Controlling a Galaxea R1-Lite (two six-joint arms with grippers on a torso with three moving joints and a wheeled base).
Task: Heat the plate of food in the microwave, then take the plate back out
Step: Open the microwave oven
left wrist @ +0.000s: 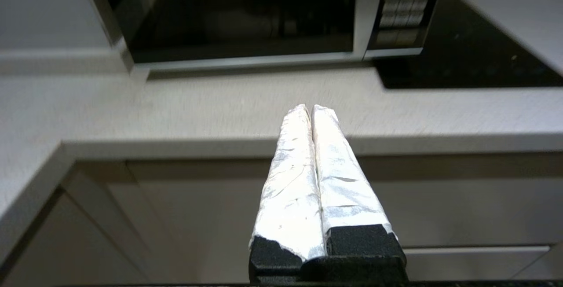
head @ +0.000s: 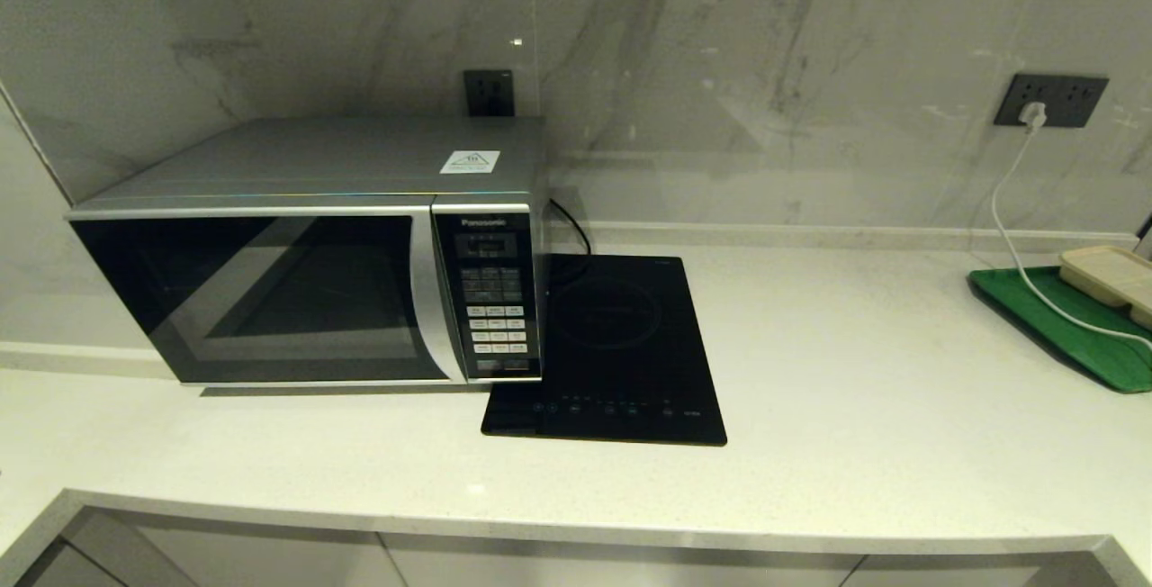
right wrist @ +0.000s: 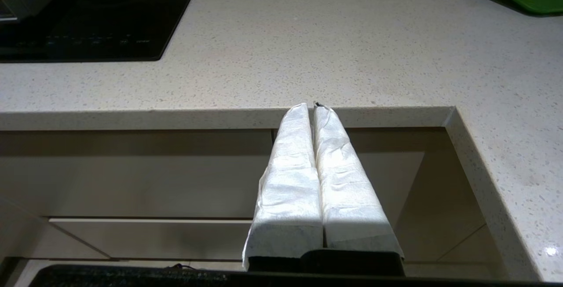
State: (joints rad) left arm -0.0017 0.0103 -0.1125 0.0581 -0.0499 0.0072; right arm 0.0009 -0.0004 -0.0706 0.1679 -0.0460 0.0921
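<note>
The microwave (head: 306, 249) sits at about nine o'clock on the desk (head: 855, 407), pushed back near the marble wall, its dark glass door shut and facing the desk's front edge, which leaves a bare strip before it. That strip probably serves as room for the door to swing. Its keypad panel (head: 490, 299) stands on the side next to the black induction cooktop (head: 612, 353), which lies flat, touching or almost touching the microwave's lower corner, at the centre of the head view. The plate of food shows in none of the views; whether it is behind the dark door or somewhere out of frame cannot be told. At three o'clock, near the desk's far end, a green tray (head: 1062, 326) carries a beige compartment tray (head: 1111, 276), with a white cable (head: 1012, 200) trailing across it from a wall socket (head: 1048, 101). The left end effector (left wrist: 311, 108) is closed on nothing, its white-wrapped fingers pressed together, and hangs before the desk's front edge, pointed toward the microwave door, well short of it. The right end effector (right wrist: 312, 106) is likewise closed and empty, parked just outside the front edge at about five o'clock, facing the open stretch between cooktop and green tray. That stretch is the widest free ground and looks the natural place to set a plate; the front edge and the cooktop's rim are the lines to clear.
</note>
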